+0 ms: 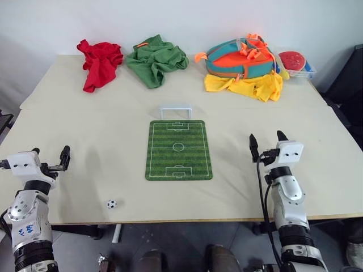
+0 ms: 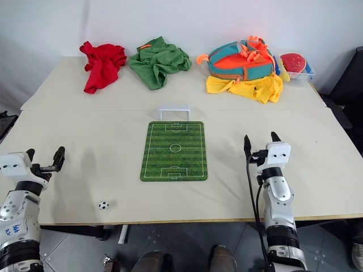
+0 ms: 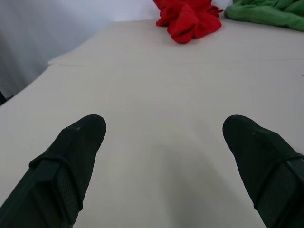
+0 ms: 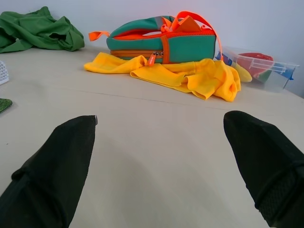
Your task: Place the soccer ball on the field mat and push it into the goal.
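Left eye view: left gripper (image 1: 50, 154) hovers over the near-left part of the table (image 1: 102, 113), fingers spread wide, nothing in them. Right gripper (image 1: 266, 139) same on the near-right side, wide apart, empty. Bare tabletop ahead of both.

Soccer ball (image 1: 112, 204) sits on the table close to the near edge, right of the left gripper and nearer, off the field mat (image 1: 178, 149) and well apart from its near-left corner. Mat lies flat at table centre between the two arms, long side running near to far. Goal (image 1: 174, 110) stands just past the mat's far edge, white frame, low and wide.

Far side: crumpled red cloth (image 1: 100, 63) far-left, green cloth (image 1: 156, 60) beside it, teal-and-orange bag (image 1: 238, 58) on a yellow cloth (image 1: 252, 86), clear plastic box (image 1: 296, 64) far-right. Nothing lies between ball and mat.
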`<control>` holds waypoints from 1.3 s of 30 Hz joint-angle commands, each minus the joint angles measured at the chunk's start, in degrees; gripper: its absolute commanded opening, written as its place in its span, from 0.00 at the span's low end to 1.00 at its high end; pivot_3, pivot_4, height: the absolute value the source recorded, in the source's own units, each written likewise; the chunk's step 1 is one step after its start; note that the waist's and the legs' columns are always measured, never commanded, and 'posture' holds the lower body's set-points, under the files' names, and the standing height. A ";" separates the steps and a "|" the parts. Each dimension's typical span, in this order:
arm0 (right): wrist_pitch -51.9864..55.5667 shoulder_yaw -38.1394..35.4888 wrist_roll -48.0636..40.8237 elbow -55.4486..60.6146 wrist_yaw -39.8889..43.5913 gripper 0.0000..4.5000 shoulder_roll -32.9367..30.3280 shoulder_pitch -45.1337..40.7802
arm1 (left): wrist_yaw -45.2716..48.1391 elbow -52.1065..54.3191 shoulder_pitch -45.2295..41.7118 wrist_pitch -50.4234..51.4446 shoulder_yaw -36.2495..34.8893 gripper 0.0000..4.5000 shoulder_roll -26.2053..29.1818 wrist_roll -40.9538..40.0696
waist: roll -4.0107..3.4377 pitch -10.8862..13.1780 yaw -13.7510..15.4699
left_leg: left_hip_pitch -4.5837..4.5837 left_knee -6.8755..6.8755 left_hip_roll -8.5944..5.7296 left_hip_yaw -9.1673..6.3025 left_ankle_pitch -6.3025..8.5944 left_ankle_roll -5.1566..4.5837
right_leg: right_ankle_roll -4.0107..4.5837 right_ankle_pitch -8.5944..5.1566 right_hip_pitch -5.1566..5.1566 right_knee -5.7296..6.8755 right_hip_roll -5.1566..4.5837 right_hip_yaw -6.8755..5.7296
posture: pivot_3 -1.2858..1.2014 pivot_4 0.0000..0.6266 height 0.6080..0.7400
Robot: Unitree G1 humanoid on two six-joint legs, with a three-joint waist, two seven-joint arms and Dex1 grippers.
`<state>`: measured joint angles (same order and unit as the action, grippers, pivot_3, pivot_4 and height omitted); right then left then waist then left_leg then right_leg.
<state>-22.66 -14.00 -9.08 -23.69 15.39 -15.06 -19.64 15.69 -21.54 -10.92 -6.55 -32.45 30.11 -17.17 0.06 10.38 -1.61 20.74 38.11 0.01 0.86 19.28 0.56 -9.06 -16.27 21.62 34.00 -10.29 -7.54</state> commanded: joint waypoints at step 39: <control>8.42 7.28 -36.89 18.43 77.11 1.00 -24.49 11.04 | 60.08 16.71 25.21 -0.79 3.81 1.00 14.86 -13.55 | -0.05 0.16 1.60 | -0.15 -0.03 0.17 0.28 0.19 -0.09 | 0.01 -0.01 -0.06 -0.10 0.07 0.08 | 0.52 0.24 1.00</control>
<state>-12.70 -6.37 -44.38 -6.20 88.79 -39.36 -8.97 77.19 -7.70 14.48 -8.28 -30.66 45.75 -30.53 0.01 10.53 -0.01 20.58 38.10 0.16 1.15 19.46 0.47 -9.06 -16.27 21.55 33.89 -10.23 -7.44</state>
